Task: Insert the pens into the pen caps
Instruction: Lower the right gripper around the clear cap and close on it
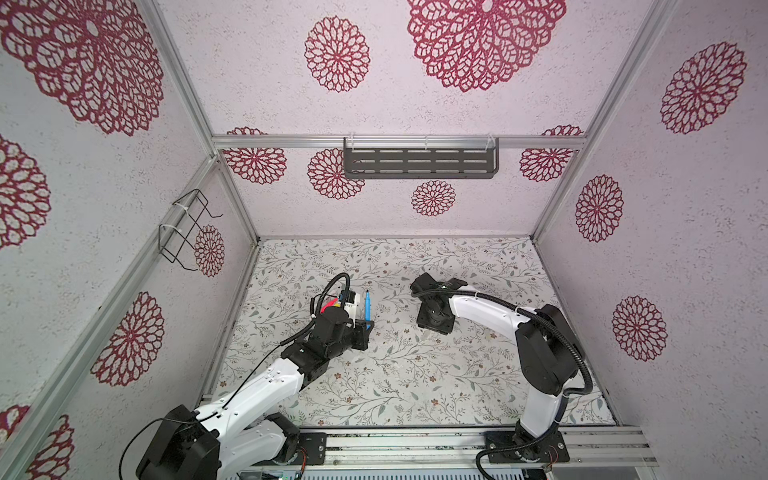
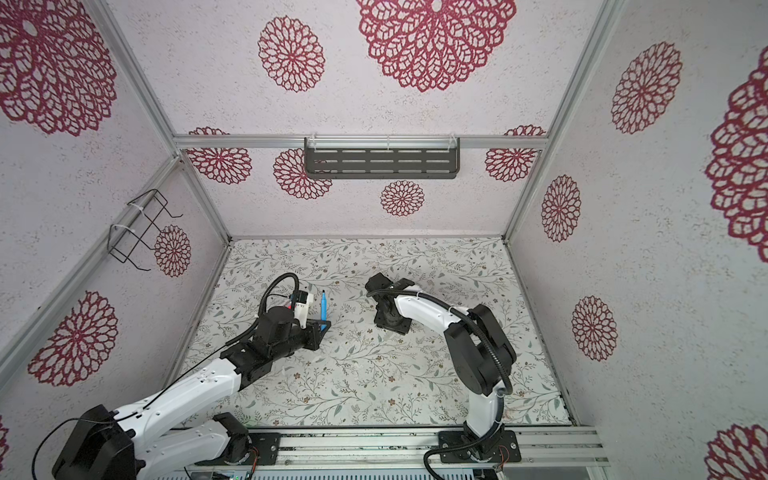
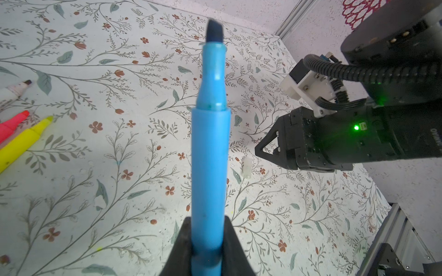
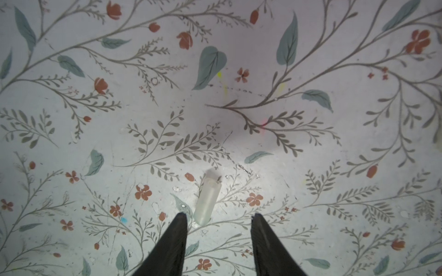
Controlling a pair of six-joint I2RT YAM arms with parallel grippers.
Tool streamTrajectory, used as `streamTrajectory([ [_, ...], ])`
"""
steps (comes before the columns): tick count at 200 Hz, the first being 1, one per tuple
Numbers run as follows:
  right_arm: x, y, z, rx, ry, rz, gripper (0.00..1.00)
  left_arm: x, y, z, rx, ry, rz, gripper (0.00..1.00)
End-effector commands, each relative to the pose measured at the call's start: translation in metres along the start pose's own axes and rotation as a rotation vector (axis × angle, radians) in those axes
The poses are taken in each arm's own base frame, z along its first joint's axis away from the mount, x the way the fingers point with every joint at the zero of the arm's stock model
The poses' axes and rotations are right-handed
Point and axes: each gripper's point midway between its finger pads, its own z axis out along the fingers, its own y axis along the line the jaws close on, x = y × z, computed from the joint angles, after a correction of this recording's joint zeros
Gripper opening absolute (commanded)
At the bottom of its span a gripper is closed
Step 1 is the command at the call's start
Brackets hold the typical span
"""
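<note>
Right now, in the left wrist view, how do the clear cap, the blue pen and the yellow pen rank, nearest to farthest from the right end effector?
1. clear cap: on the table, at the right end effector tips.
2. blue pen: held in the left end effector.
3. yellow pen: lying on the table, beyond the blue pen.

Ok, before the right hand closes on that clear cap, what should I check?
1. Grip of left hand on blue pen: ok, shut on its rear end.
2. Pen tip uncapped: ok.
3. Opening of right hand: ok, jaws apart.
4. Centring over clear cap: not ok, its near end lies closer to one fingertip.
5. Which cap end is open: cannot tell.
</note>
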Motion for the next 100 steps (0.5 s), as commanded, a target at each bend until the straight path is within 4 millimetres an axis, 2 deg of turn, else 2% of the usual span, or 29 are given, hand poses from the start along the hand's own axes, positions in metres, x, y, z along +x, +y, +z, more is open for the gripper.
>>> streamTrajectory([
  [1,0.002,0.003,-0.003,0.019,-0.005,0.042,0.47,-0.005,0.001,-0.002,-0.001,-0.022,-0.001,0.03],
  [100,0.012,0.005,0.012,0.073,0.042,0.063,0.47,-0.004,0.002,-0.002,-0.004,-0.022,-0.002,0.03],
])
